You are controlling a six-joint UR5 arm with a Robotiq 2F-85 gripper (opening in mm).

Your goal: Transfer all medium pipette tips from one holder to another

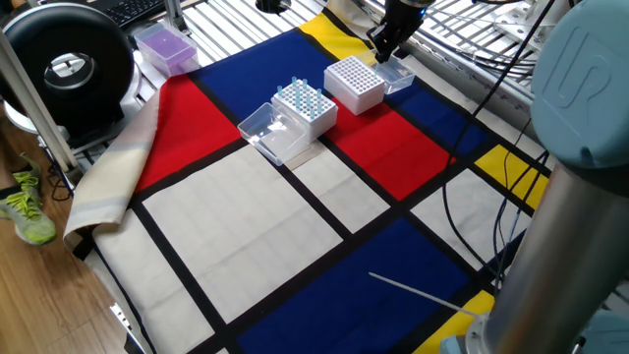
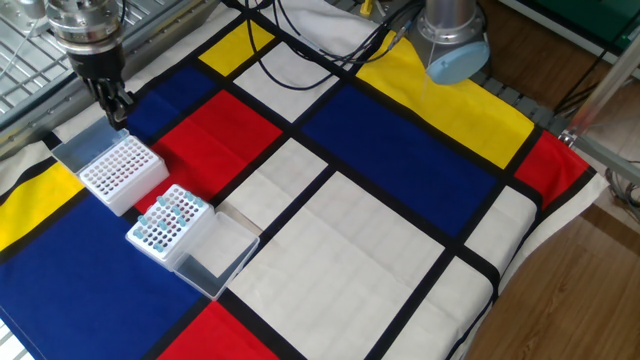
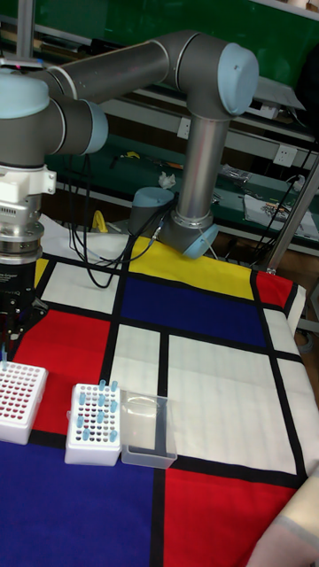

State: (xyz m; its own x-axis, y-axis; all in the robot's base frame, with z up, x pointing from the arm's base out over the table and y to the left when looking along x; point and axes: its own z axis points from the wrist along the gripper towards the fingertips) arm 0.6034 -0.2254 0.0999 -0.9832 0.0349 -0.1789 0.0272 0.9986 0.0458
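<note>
tool [image 2: 118, 108] above empty box [image 2: 120, 173] (far edge) | jaws closed

Before me: two white perforated plastic boxes [image 2: 119, 173] [image 2: 167, 221], two clear plastic lids [image 2: 215, 256] [image 2: 82, 149], and pale-blue translucent pipette tips [image 3: 99, 404], too small to count.

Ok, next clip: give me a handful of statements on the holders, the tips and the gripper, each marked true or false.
1. Two white perforated holders sit side by side on the cloth. True.
2. The pale-blue pipette tips stand in the holder nearer the clear open lid. True.
3. The gripper hangs above the holder that has the tips. False: it is by the far edge of the other holder.
4. The purple box sits between the two holders. False: it lies apart, near the black round object.
5. The cloth is plain white. False: it has red, blue, yellow and white blocks.
</note>
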